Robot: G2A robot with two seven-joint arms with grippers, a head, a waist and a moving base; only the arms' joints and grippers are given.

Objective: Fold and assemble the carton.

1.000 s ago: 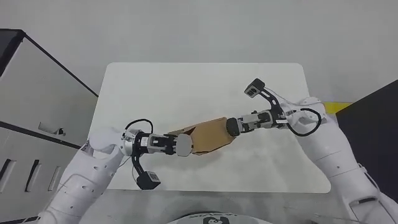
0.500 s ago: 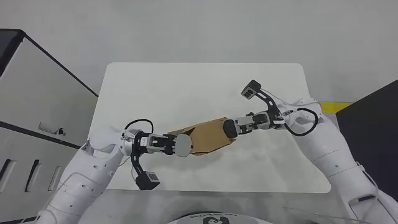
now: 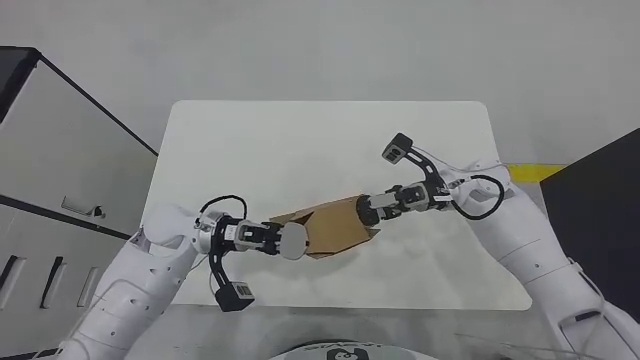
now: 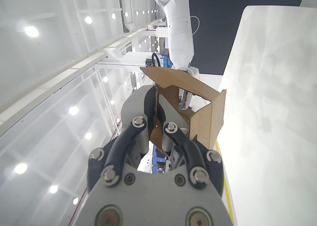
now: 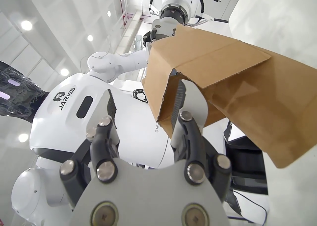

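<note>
A brown cardboard carton hangs over the front middle of the white table, held between both arms. It is partly opened into a tube with loose end flaps. My left gripper is at its left end. In the left wrist view this gripper is shut on a flap edge of the carton. My right gripper is at the carton's right end. In the right wrist view it is open, with one finger inside the carton and a side wall between the fingers.
A light grey cabinet stands off the table's left side and a dark panel off its right. The bare tabletop stretches behind the carton towards the far edge.
The carton has shifted slightly towards the table's front edge. The right arm has moved in to the left, closer against the carton's end. The left gripper keeps its hold.
</note>
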